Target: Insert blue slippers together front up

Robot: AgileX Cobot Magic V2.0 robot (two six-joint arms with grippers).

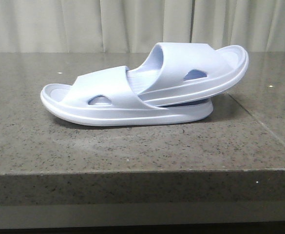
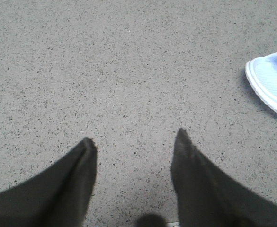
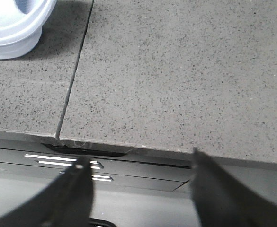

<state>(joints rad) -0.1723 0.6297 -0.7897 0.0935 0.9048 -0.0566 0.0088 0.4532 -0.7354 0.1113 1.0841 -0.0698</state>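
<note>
The blue slippers (image 1: 142,87) sit near the middle of the grey speckled stone table (image 1: 132,151), nested into 1 stack. The lower slipper (image 1: 98,105) lies flat on its sole with its length running left to right across the front view. The upper slipper (image 1: 196,70) is pushed in under the lower one's wide strap, so that it rests on the lower footbed and tilts upward toward the right, where its end overhangs the lower sole. Each of the 2 shows an oval side hole facing the camera. A pale curtain (image 1: 132,24) hangs behind the table.

Neither arm shows in the front view. In the left wrist view the left gripper (image 2: 134,139) hovers over bare table with its jaws apart and nothing between them; 1 rounded end of a slipper shows at the frame edge, well apart from the fingers (image 2: 81,165). In the right wrist view the right gripper (image 3: 139,161) hangs by the table's front edge, jaws likewise apart and holding nothing, with a seam (image 3: 74,80) between 2 stone slabs running away from it and a corner of the stacked slippers beyond.
</note>
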